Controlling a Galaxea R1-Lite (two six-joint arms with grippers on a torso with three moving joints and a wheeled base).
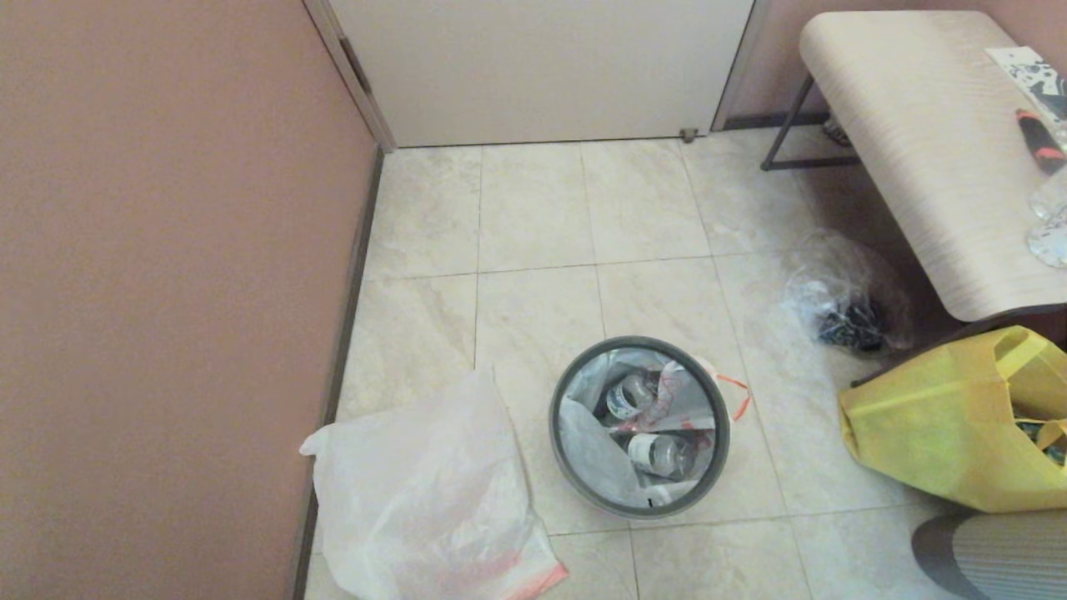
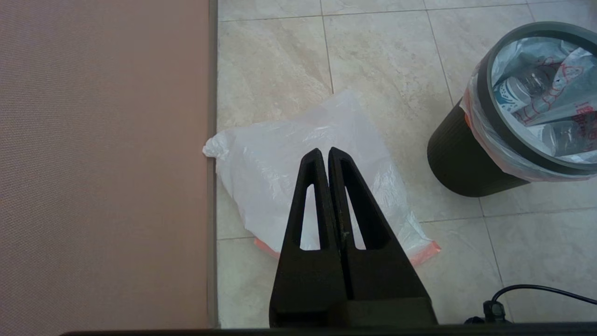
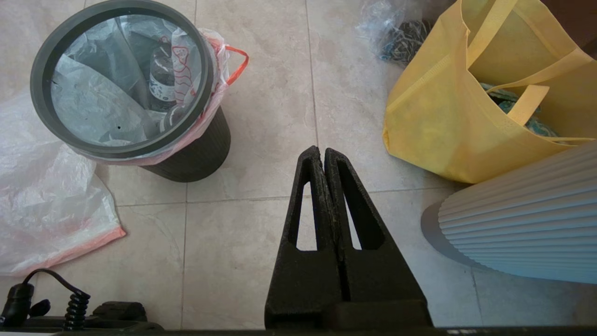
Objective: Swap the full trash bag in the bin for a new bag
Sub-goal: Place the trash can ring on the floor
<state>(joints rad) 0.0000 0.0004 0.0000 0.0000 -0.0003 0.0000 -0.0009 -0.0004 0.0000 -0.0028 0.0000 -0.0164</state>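
Both pincers are clenched on nothing, fingers pressed together: the left pincer hangs above the large milky-white thin plastic bag with a pink-orange edge, which lies flat on the tiled floor against the pink wall, just beside the bin; the right pincer hangs over bare tile between the bin and a yellow fabric tote. Neither arm shows in the head view.

Red-orange print on the translucent white bag lining the small round black plastic bin with a grey hoop rim is too crumpled to read. Inside lie clear plastic bottles with labels too small to make out, and an orange handle loop hangs outside the rim. A clear bag of dark contents sits near the pale wood-grain counter, whose far things are cut off.
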